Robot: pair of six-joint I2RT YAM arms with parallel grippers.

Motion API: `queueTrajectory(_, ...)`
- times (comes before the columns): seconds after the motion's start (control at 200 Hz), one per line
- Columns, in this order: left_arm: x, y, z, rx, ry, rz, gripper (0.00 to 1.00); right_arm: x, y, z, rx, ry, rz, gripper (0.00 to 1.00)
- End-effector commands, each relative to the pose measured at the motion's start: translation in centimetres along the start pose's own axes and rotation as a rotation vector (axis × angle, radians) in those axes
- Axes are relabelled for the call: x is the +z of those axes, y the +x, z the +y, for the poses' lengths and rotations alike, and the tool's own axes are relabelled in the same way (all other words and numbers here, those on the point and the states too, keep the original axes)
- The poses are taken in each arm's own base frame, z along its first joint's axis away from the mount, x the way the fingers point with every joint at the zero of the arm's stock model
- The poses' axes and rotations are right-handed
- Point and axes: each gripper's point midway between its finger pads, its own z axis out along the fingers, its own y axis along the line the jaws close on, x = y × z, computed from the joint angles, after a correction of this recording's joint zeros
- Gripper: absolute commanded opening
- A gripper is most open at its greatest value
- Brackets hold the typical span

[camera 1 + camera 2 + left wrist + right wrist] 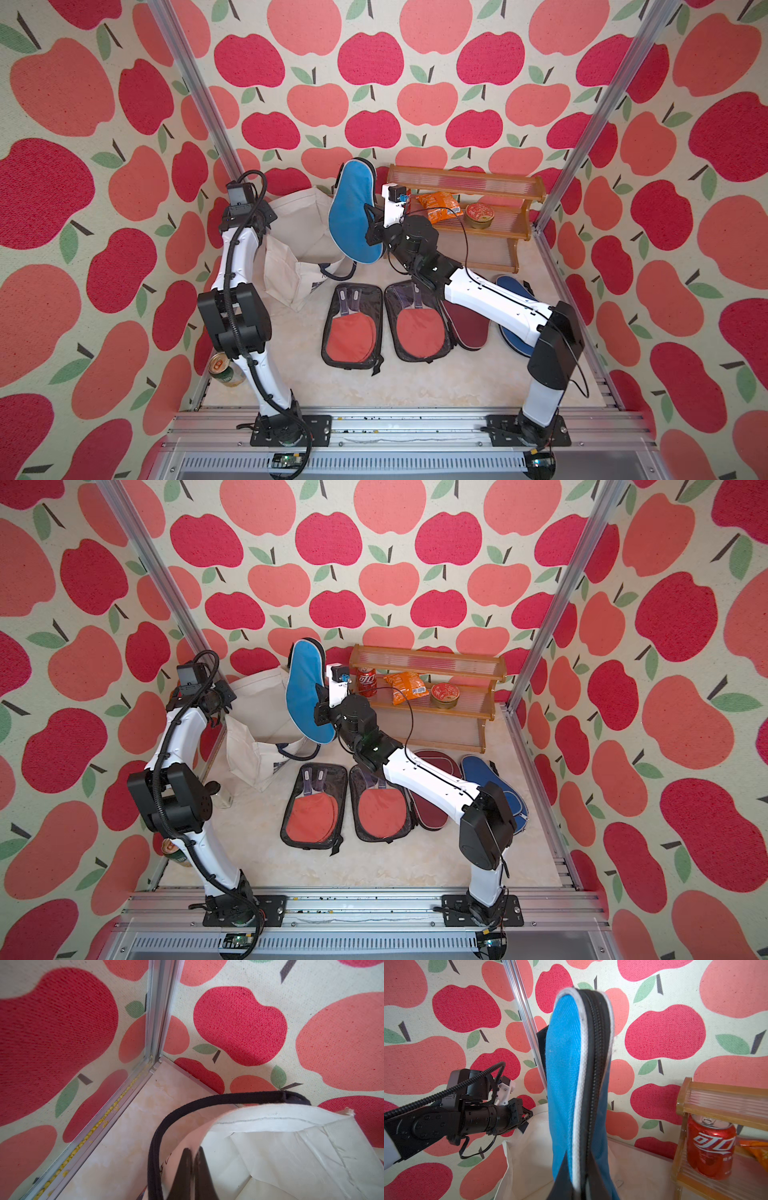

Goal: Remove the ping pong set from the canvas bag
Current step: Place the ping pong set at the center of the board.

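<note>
R gripper [577, 1169] clamps teal-blue cover [351, 212], L gripper [193, 1161] pins canvas bag [297, 212] rim; lift cover fully clear, then swing out.

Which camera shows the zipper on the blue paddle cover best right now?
The right wrist view: the blue paddle cover stands edge-on, its black zipper close and sharp. Both top views show mainly the blue paddle cover's flat face; the left wrist view misses it.

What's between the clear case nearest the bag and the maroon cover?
The second clear case, lying right beside the maroon cover; both top views show it.
</note>
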Motion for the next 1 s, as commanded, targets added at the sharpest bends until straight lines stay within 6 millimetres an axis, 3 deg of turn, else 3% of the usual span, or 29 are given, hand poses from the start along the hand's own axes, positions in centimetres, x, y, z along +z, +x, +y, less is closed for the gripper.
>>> queueTrajectory(0.0,0.3,-0.2,0.2,-0.045,-0.011,0.033,0.00,-2.1,-6.2,-0.4,-0.025,0.022,-0.162,0.00)
queueTrajectory(0.325,2.4,-0.1,1.5,-0.110,-0.053,0.124,0.00,-4.2,-4.0,-0.3,-0.277,0.077,-0.097,0.00)
queueTrajectory(0.995,2.2,0.1,1.2,-0.090,-0.056,0.178,0.00,-7.6,5.7,4.0,-0.830,0.091,0.015,0.00)
